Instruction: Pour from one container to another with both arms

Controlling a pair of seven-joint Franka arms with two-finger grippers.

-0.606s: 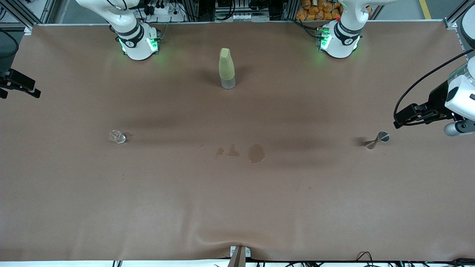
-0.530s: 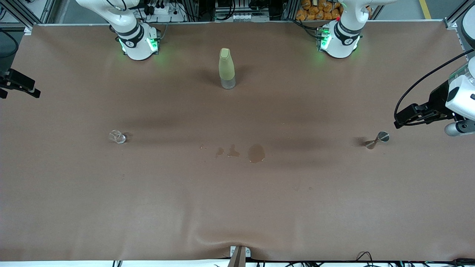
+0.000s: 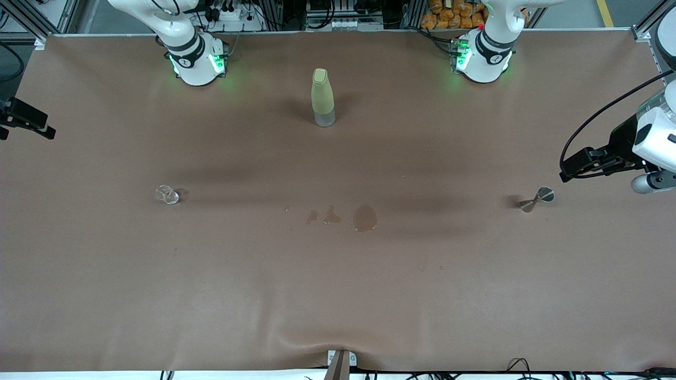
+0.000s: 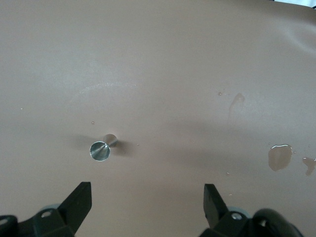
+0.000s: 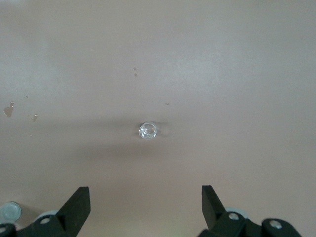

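Clear, slippery tiny glass cup (image 5: pixel 147 130): grip its thick base. Right claw (image 5: pixel 145 207) and left claw (image 4: pixel 148 207) hang released; steel hourglass jigger (image 4: pixel 100 149) takes a waist grip.

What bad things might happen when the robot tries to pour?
The glass cup and jigger are tiny, so the open left gripper or right gripper might knock one over. Wet spots already mark the table; more could spill. The bottle might get bumped.
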